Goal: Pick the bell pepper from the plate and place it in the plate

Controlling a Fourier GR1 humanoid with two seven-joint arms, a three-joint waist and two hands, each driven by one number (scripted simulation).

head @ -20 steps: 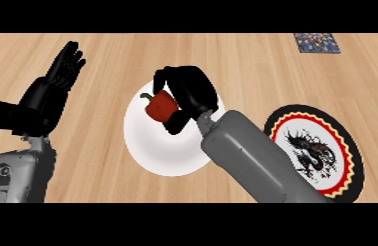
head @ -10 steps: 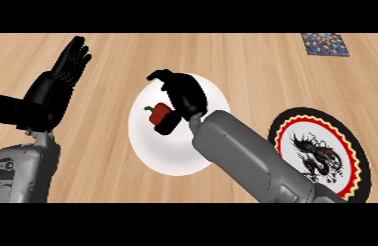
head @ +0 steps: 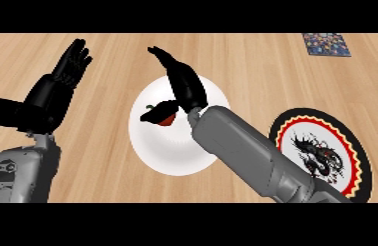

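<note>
We see the pepper point(head: 162, 113) on the white plate point(head: 177, 155), just left of our right hand point(head: 183, 85) (fingers straight, holding nothing); left hand point(head: 60, 85) rests open, farther off.

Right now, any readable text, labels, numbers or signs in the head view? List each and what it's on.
No readable text, number or brand anywhere.
Patterned plate: a black dragon-like figure inside red, yellow and black rings; a picture, no letters.
Small mat at the far right of the counter: rows of tiny coloured marks, too small to read.
White plate, bell pepper, left hand and right hand: no markings.
</note>
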